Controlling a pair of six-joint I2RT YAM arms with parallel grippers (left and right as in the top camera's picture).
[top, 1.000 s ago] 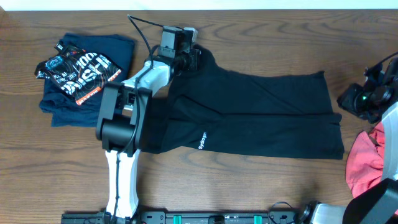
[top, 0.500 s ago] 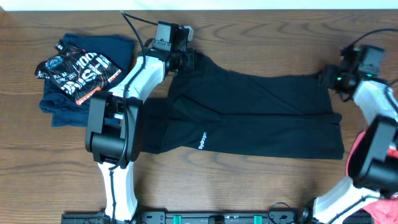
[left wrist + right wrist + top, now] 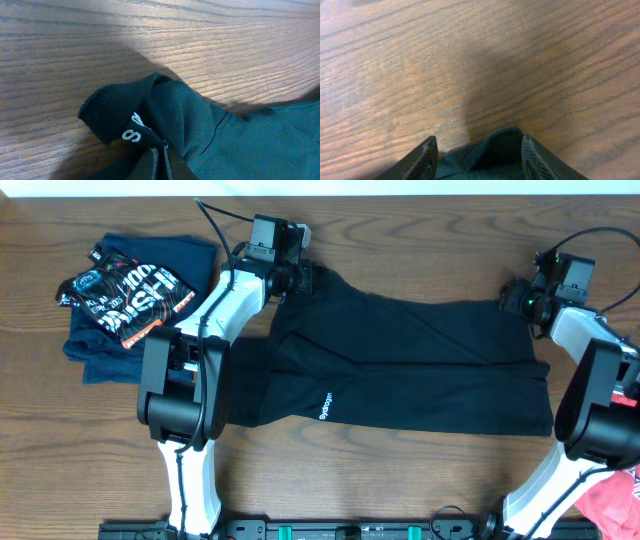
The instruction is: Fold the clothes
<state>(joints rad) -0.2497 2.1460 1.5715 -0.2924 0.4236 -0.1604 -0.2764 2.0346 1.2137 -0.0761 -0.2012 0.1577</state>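
The clothes point(image 3: 420, 360), a black garment with a small white logo point(image 3: 325, 407), lie spread flat across the middle of the table. My left gripper point(image 3: 303, 278) is at the garment's far left corner. In the left wrist view it point(image 3: 161, 160) is shut on a bunched fold of the clothes point(image 3: 240, 140) next to a white letter S point(image 3: 132, 135). My right gripper point(image 3: 517, 298) is at the far right corner. In the right wrist view it point(image 3: 479, 152) stands open, its fingers point(image 3: 426, 156) on either side of a raised edge of the clothes point(image 3: 495, 155).
A folded navy garment with white-and-orange print point(image 3: 130, 300) lies at the far left. A coral-red garment point(image 3: 612, 502) shows at the lower right behind the right arm. The table's far edge point(image 3: 420, 194) runs close behind both grippers.
My right arm has swung in from the table's right side to the garment's far right corner, and its jaws have widened. The left gripper keeps its hold and has shifted only slightly.
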